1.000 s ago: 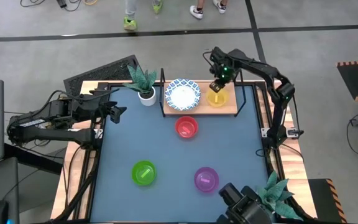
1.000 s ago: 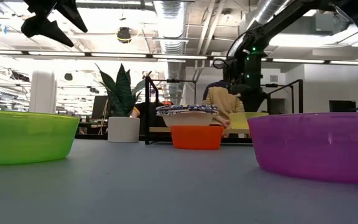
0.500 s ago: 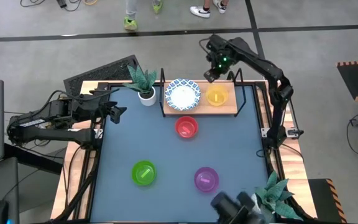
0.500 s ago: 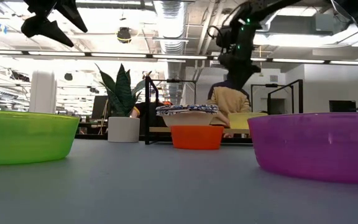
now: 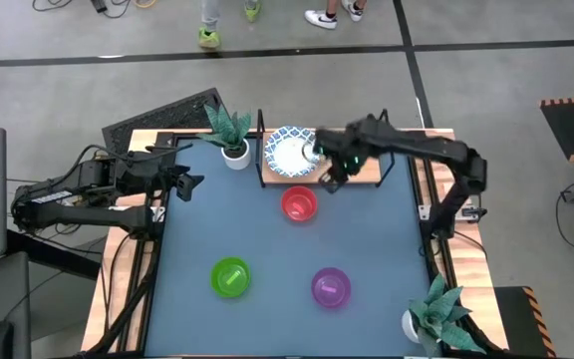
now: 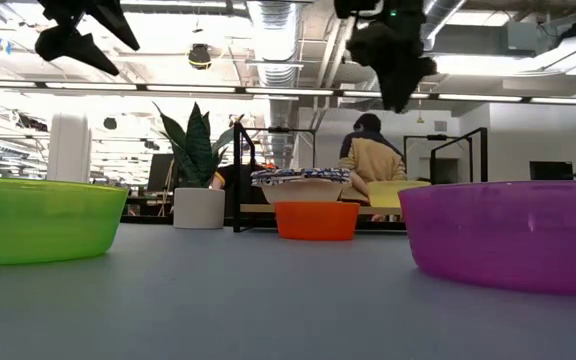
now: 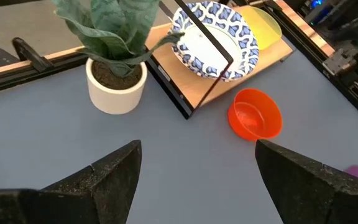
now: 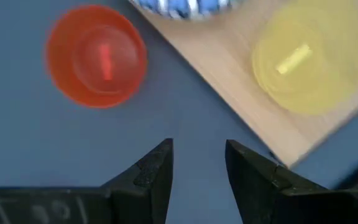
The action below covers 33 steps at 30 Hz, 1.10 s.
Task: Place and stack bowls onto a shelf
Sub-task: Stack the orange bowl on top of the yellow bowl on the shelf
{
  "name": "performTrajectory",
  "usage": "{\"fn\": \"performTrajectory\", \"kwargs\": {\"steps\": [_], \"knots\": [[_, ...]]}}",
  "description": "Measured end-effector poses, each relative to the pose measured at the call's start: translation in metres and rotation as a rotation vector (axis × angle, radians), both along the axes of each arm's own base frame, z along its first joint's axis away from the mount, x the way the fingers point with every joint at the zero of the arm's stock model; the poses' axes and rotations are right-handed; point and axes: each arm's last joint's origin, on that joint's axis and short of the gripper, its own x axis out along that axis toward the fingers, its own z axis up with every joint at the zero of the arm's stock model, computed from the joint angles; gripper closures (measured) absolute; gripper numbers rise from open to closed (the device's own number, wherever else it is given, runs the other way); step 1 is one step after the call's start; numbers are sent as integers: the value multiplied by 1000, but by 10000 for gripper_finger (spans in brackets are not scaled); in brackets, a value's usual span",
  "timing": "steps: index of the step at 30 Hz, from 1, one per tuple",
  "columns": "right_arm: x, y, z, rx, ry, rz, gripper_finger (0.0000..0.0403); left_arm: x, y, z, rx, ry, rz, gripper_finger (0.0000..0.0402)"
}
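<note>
My right gripper (image 5: 327, 181) (image 8: 199, 146) is open and empty. It hovers high over the near edge of the wooden shelf (image 5: 372, 173), between the yellow bowl (image 8: 309, 59) and the red bowl (image 5: 299, 204) (image 8: 96, 56). The yellow bowl sits on the shelf's right part, and my arm hides it in the high view. A white bowl with a blue patterned rim (image 5: 292, 152) sits on the shelf's left part. The red bowl stands on the table just in front of the shelf. The green bowl (image 5: 230, 276) and the purple bowl (image 5: 330, 286) stand nearer the table's near edge. My left gripper (image 5: 189, 181) (image 7: 197, 146) waits wide open above the table's left edge.
A white pot with a green plant (image 5: 235, 150) stands left of the shelf, and a second plant (image 5: 436, 309) stands at the near right corner. The shelf's thin black frame (image 7: 204, 43) rises over the board. A seated person (image 6: 368, 160) shows beyond the table.
My right gripper rose off the yellow bowl, swung up toward the far edge, then came back toward the near edge and left. It now hangs over the shelf's front edge toward the red bowl. The yellow bowl stayed on the shelf.
</note>
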Motion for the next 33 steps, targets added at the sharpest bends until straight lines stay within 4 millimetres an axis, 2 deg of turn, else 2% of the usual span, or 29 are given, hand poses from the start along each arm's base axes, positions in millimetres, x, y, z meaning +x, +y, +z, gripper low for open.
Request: {"fn": "performTrajectory", "kwargs": {"steps": [5, 9, 15, 22, 25, 27, 33], "knots": [[7, 28, -42, -9, -202, -104, 232, 0, 0, 0, 0, 2, -9, 101], [18, 33, -77, 27, -313, -188, 232, 0, 0, 0, 8, 7, -16, 101], [31, 24, -114, 54, -274, -241, 232, 0, 0, -1, 24, 25, -30, 101], [47, 22, -153, 111, -209, -207, 232, -2, -1, -3, 19, 53, -32, 101], [48, 19, -162, 120, -183, -216, 239, -3, -1, -4, 16, 69, -31, 101], [49, 18, -162, 122, -192, -217, 257, -3, -1, -4, 16, 70, -32, 101], [45, 19, -152, 123, -199, -207, 378, -3, -1, -4, 17, 70, -30, 101]]}}
